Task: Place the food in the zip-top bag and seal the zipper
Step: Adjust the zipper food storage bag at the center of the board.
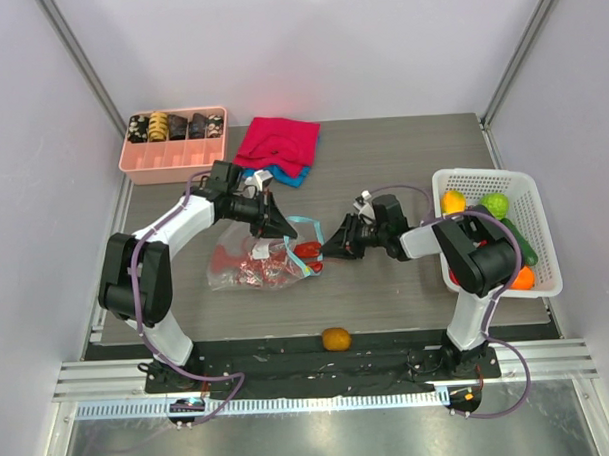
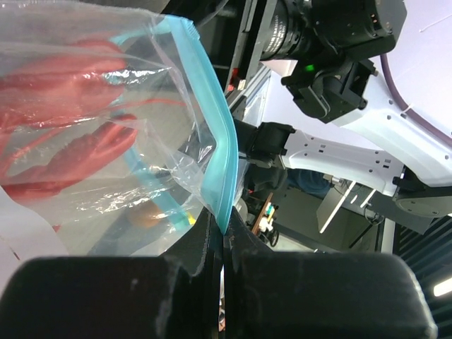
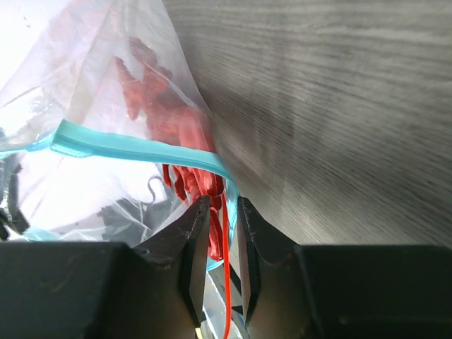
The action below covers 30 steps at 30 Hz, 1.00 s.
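Left pincer [image 2: 222, 229]: jaws fully closed on the zipper [image 2: 212, 127], pinching the bag [image 1: 248, 270] at its mouth edge, which lifts off the tabletop [image 3: 339, 106].

Right pincer [image 3: 220, 208]: jaws narrowly apart, straddling the lobster's [image 3: 166, 113] trailing end at the mouth. The zipper runs just beside its right finger.

Lobster body lies inside the bag, between the two pincers.

Orange fruit [image 1: 335, 338] sits alone near the front edge. Other fruits are in the basket [image 1: 539, 195], far right.

On the surface [image 1: 382, 165] are laid a tray [image 1: 172, 170] (far-left corner), cloths [image 1: 277, 144] (far edge), basket [image 1: 483, 174] (right edge), bag [image 1: 248, 270] (centre), orange [image 1: 335, 338] (near edge).
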Each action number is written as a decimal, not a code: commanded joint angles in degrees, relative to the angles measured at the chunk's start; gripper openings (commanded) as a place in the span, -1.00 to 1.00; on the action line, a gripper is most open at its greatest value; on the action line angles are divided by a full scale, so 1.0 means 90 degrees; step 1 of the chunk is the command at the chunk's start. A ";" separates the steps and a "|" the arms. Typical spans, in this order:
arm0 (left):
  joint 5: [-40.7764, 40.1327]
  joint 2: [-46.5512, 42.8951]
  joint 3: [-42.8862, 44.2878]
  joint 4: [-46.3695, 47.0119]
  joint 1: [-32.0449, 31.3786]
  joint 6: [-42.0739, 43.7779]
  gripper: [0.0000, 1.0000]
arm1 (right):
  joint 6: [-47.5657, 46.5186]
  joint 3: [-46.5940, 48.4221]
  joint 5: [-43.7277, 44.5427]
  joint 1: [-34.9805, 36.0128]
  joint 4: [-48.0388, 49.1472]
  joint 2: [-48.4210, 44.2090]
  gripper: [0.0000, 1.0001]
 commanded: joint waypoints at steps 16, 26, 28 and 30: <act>0.0300 -0.0364 -0.0018 0.0227 0.0150 -0.0204 -0.99 | -0.0483 -0.0246 -0.0196 0.0005 -0.0213 -0.0485 -0.23; 0.0319 -0.0412 -0.0047 0.0256 0.0150 -0.0234 -0.99 | -0.0015 0.0067 -0.0146 0.0122 0.0451 0.0082 -0.28; 0.0310 -0.0422 -0.0047 0.0257 0.0159 -0.0243 -1.00 | 0.0053 0.0116 -0.0156 0.0122 0.0559 0.0180 -0.30; 0.0329 -0.0432 -0.0057 0.0266 0.0150 -0.0253 -0.99 | 0.0151 0.0125 -0.0137 0.0122 0.0714 0.0229 -0.31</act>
